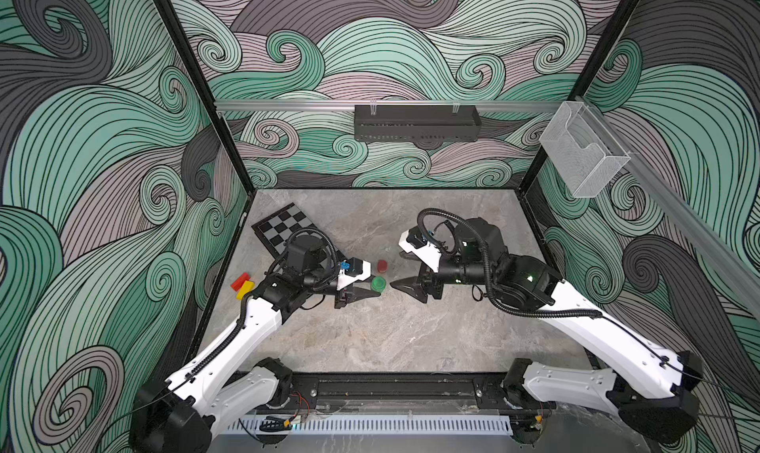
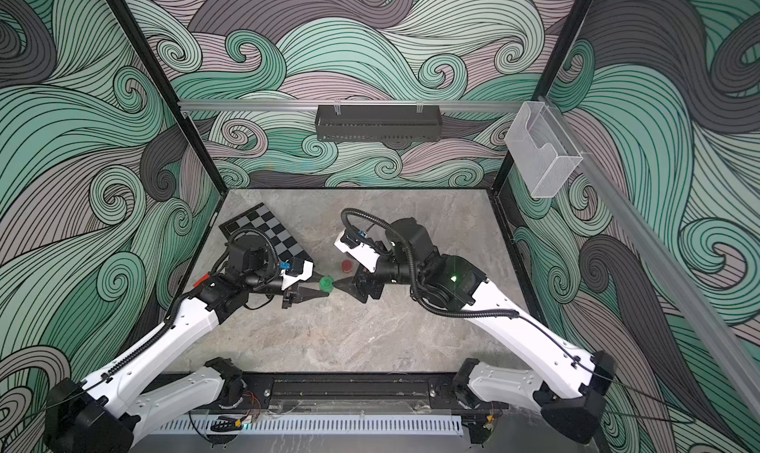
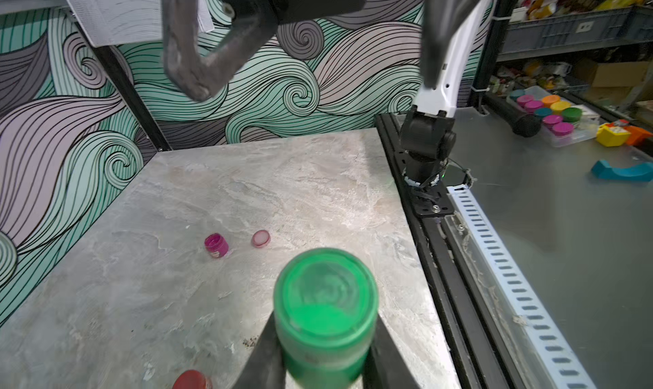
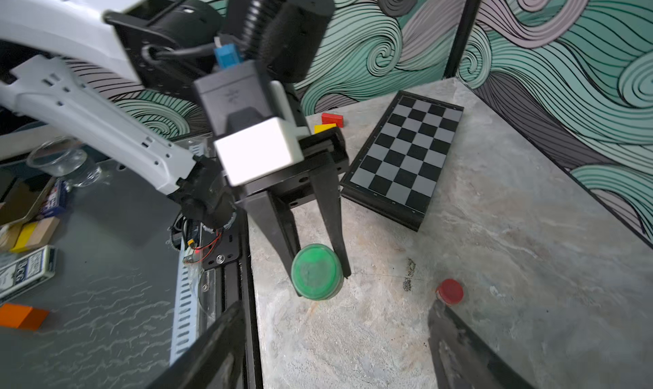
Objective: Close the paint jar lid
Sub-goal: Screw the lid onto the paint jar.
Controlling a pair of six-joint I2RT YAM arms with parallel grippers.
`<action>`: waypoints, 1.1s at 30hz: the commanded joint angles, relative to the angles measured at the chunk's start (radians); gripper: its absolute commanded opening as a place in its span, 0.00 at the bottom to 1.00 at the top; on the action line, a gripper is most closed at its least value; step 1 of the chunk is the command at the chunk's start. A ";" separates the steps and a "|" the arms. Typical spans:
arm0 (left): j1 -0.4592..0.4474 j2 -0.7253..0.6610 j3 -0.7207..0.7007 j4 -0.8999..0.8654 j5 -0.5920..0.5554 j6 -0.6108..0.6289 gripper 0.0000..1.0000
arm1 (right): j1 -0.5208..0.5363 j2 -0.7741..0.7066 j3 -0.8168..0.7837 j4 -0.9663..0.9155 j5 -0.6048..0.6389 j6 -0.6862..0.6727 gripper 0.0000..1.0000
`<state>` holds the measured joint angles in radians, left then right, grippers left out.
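A green paint jar [image 1: 378, 284] [image 2: 327, 283] with its green lid [image 3: 325, 288] on top is held just above the table. My left gripper [image 1: 372, 289] [image 4: 319, 263] is shut on the jar's body, one finger on each side. My right gripper [image 1: 398, 270] [image 4: 334, 334] is open with nothing between its fingers, a short way from the green jar [image 4: 317, 272] on its right side. An open pink jar [image 3: 216, 245] stands on the table beyond the green one. A loose pink lid [image 3: 260, 238] lies beside it.
A small red jar [image 1: 382, 266] [image 4: 449, 292] stands just behind the green jar, close to one right fingertip. A chessboard [image 1: 283, 224] lies at the back left, partly under the left arm. Red [image 1: 240, 281] and yellow [image 1: 246, 289] blocks lie by the left wall.
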<state>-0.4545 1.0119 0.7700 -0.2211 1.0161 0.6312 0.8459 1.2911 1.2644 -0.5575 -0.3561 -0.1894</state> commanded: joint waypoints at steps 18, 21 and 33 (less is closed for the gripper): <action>-0.004 0.014 0.048 -0.053 0.089 0.054 0.02 | 0.047 0.184 0.050 -0.019 -0.064 -0.219 0.59; -0.005 0.014 0.048 -0.054 0.088 0.053 0.02 | 0.051 0.193 0.058 -0.021 -0.058 -0.214 0.54; -0.004 0.013 0.048 -0.052 0.082 0.052 0.02 | 0.065 0.215 0.067 -0.028 -0.039 -0.219 0.50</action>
<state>-0.4545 1.0306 0.7708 -0.2623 1.0748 0.6552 0.9031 1.4807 1.2968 -0.5938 -0.3969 -0.3801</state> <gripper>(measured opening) 0.314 0.509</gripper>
